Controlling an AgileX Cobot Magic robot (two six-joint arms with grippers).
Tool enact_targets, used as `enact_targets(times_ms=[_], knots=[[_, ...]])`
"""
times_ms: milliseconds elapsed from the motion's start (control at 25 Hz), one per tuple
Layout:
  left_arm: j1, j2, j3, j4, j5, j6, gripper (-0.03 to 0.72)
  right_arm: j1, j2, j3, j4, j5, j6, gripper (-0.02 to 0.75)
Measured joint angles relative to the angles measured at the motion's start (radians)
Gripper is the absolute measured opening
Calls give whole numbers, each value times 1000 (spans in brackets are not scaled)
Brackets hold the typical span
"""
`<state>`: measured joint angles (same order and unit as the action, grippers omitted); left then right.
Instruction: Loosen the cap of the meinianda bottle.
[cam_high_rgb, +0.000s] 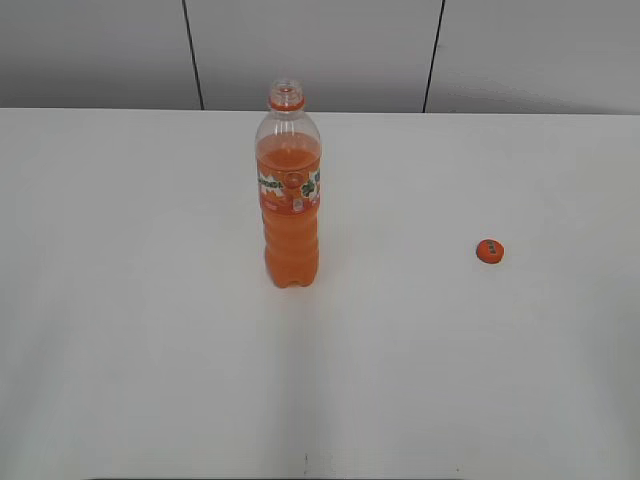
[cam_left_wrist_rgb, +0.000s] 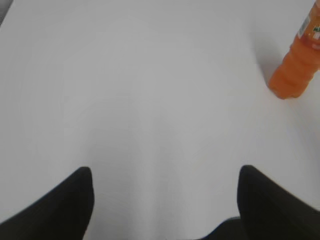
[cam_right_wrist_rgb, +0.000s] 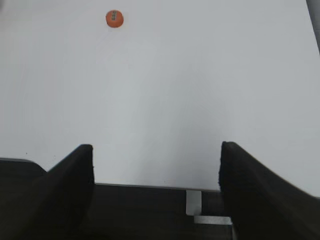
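Fingers of the left gripper (cam_left_wrist_rgb: 165, 200) stand spread wide over bare table (cam_high_rgb: 150, 350), holding nothing; the right gripper (cam_right_wrist_rgb: 156, 185) is likewise parted and empty, at the table's near edge. Farther on, the meinianda bottle (cam_high_rgb: 289, 200) stands upright on the table, its mouth uncapped. The cap (cam_high_rgb: 489, 251) lies flat on the table, well apart from the bottle, to its right and slightly farther from the camera.

Orange drink fills the clear bottle (cam_high_rgb: 290, 200); its label band is orange, white and green. Right of the bottle, the cap (cam_high_rgb: 489, 251) is orange on the white table (cam_high_rgb: 150, 300).
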<state>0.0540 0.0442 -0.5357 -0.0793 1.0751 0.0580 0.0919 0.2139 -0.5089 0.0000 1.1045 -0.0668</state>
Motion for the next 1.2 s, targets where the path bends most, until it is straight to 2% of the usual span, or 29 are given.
enact_targets(times_ms=[400,1200], knots=[[0,-51,1,-1,0,0,533,0,-213,1,0,-3,6,585],[0,-51,1,-3,0,0,508,0,-221,1,0,-5,7,585]])
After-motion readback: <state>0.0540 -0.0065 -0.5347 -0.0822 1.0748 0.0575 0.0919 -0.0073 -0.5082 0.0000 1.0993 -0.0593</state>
